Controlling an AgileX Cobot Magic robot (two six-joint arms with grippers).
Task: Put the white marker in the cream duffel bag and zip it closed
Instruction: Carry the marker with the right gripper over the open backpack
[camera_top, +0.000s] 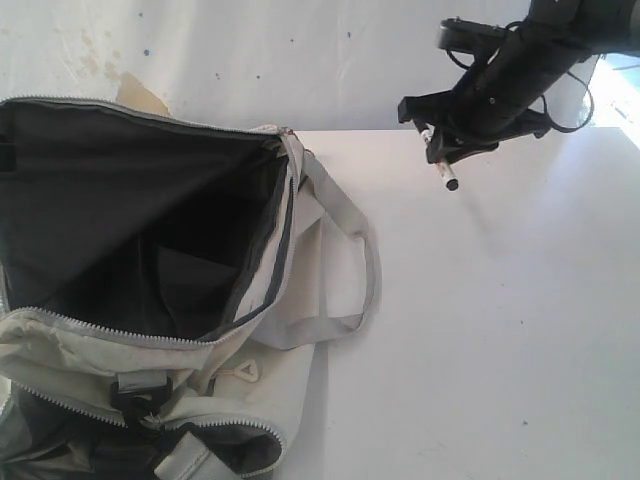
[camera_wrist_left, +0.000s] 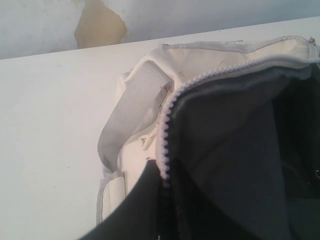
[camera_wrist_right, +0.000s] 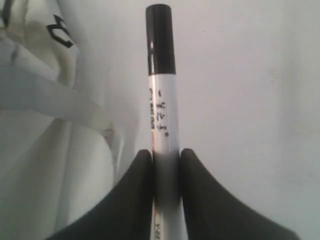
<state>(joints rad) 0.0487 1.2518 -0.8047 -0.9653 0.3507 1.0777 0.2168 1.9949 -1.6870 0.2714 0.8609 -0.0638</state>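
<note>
Broadly, the white bench (camera_top: 500, 340) carried the cream duffel bag (camera_top: 60, 345) on its left side, mouth gaping on grey lining. The left hand (camera_wrist_left: 161, 187) was pinched shut on the bag's zip edge. The right hand (camera_wrist_right: 166, 159), well right of the bag, clamped the white marker (camera_wrist_right: 163, 105), black cap protruding.

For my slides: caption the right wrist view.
Right tool grips slim white black-capped marker near cream fabric duffel bag.
</note>
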